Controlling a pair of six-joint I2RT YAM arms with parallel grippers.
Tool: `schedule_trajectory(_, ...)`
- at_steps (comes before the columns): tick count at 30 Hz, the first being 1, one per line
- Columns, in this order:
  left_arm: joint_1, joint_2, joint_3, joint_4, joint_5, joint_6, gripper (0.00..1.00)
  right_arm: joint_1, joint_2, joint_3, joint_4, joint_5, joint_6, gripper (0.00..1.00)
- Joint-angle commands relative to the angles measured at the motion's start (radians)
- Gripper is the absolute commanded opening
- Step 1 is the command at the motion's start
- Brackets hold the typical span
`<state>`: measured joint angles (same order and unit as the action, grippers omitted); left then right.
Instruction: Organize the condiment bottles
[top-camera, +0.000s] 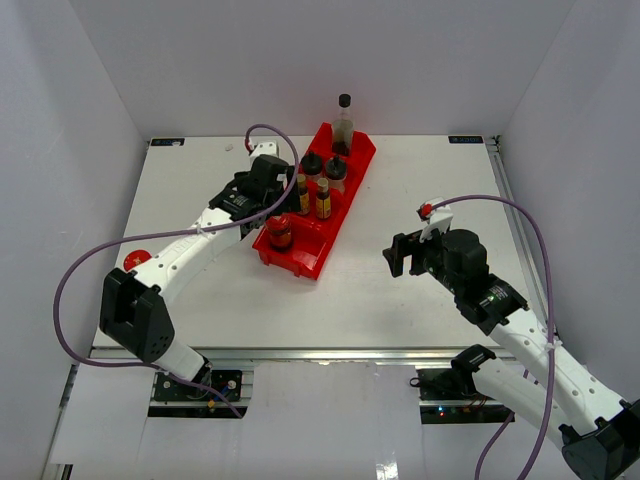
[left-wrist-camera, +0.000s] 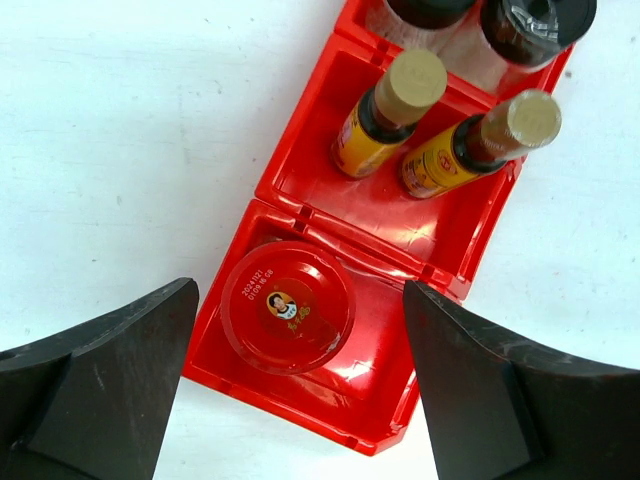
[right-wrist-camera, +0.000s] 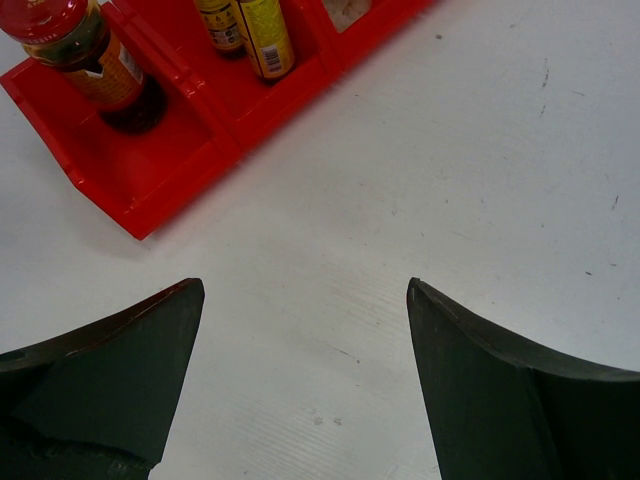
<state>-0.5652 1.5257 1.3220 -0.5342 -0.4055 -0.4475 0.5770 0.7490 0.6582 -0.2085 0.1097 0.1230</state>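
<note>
The red-lidded jar (top-camera: 280, 231) stands in the near end compartment of the red tray (top-camera: 303, 264). Two slim yellow-labelled bottles (top-camera: 313, 196) stand in the compartment behind it, then two black-capped shakers (top-camera: 324, 167), and the tall clear bottle (top-camera: 343, 120) at the far end. My left gripper (top-camera: 277, 205) is open and hovers over the jar (left-wrist-camera: 287, 306), a finger on either side, not touching. A second red lid (top-camera: 133, 260) shows on the table left of the left arm, partly hidden. My right gripper (top-camera: 405, 254) is open and empty over bare table, right of the tray.
The tray (right-wrist-camera: 150, 170) lies diagonally at the table's middle back. White walls close in the table on three sides. In the right wrist view the jar (right-wrist-camera: 75, 55) and yellow-labelled bottles (right-wrist-camera: 250, 28) sit at the top left.
</note>
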Motion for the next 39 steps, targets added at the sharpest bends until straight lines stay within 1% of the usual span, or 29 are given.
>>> schedule_trajectory(1,-0.002,-0.05,0.063,-0.086,-0.058,-0.056,0.94,-0.002,-0.015,0.02,0.024,0.017,-0.013,0.89)
schedule_trajectory(3,0.0,-0.064,0.07,-0.092,-0.076,-0.07,0.96,-0.002,-0.014,0.023,0.023,0.016,-0.013,0.89)
schedule_trajectory(5,0.026,-0.071,0.079,-0.102,-0.079,-0.097,0.98,-0.002,-0.013,0.026,0.019,0.012,-0.013,0.89)
schedule_trajectory(7,0.072,-0.063,0.101,-0.167,-0.058,-0.135,0.98,-0.002,-0.013,0.03,0.014,0.01,-0.013,0.89)
schedule_trajectory(10,0.202,-0.032,0.138,-0.296,-0.029,-0.231,0.98,-0.002,-0.014,0.039,0.005,0.008,-0.016,0.89)
schedule_trajectory(12,0.293,-0.031,0.14,-0.358,-0.06,-0.309,0.98,-0.002,-0.02,0.047,-0.004,0.01,-0.018,0.89)
schedule_trajectory(13,0.318,-0.036,0.138,-0.404,-0.077,-0.336,0.98,-0.002,-0.021,0.048,-0.007,0.01,-0.019,0.89)
schedule_trajectory(15,0.372,-0.066,0.12,-0.46,-0.111,-0.388,0.98,-0.002,-0.025,0.05,-0.011,0.008,-0.02,0.89)
schedule_trajectory(17,0.453,-0.129,0.086,-0.479,-0.098,-0.421,0.98,0.0,-0.026,0.051,-0.014,0.008,-0.02,0.89)
schedule_trajectory(20,0.565,-0.216,-0.014,-0.462,-0.073,-0.422,0.98,-0.002,-0.026,0.054,-0.018,0.004,-0.02,0.89)
schedule_trajectory(21,0.632,-0.258,-0.046,-0.449,-0.069,-0.411,0.98,-0.002,-0.027,0.053,-0.022,0.004,-0.02,0.89)
schedule_trajectory(23,0.717,-0.297,-0.067,-0.45,-0.069,-0.393,0.98,0.0,-0.03,0.052,-0.023,0.002,-0.02,0.89)
schedule_trajectory(26,0.817,-0.325,-0.08,-0.476,-0.072,-0.372,0.98,0.001,-0.031,0.049,-0.02,0.001,-0.019,0.89)
schedule_trajectory(31,0.945,-0.322,-0.12,-0.443,-0.008,-0.319,0.98,0.0,-0.028,0.046,-0.02,-0.003,-0.019,0.89)
schedule_trajectory(35,0.989,-0.307,-0.161,-0.388,0.051,-0.283,0.98,0.001,-0.034,0.043,-0.016,-0.005,-0.019,0.89)
schedule_trajectory(39,0.995,-0.264,-0.163,-0.383,0.074,-0.286,0.98,0.0,-0.033,0.042,-0.014,-0.002,-0.018,0.89)
